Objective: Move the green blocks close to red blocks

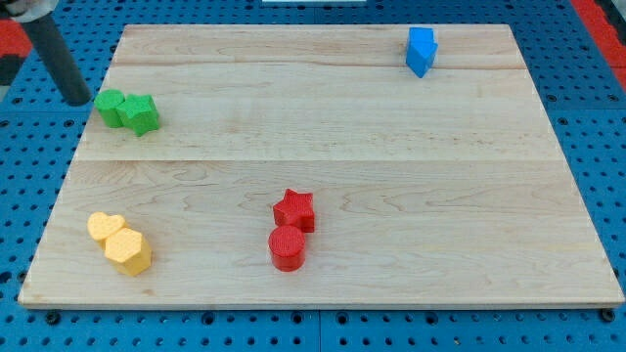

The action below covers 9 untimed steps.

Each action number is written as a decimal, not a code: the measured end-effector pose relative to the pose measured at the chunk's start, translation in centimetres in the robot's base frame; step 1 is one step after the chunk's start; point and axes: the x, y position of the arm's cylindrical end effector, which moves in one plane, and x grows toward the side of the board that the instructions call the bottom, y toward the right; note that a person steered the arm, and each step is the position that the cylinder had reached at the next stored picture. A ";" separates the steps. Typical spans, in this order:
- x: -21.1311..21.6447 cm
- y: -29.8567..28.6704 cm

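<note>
While my tip [78, 100] flanks green blocks [128, 110], red blocks [290, 230] far.

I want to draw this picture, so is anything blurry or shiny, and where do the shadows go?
In the camera view, my tip and its dark rod look a little soft beside the green blocks; the red star, red cylinder, yellow blocks and blue block look sharp; shadows are faint and short; the wooden board shows no strong glare.
</note>
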 end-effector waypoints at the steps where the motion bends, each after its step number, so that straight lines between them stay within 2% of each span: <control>1: 1.2 1.8; 2: 3.3 4.6; 5: 3.5 12.4; 9: 6.5 21.0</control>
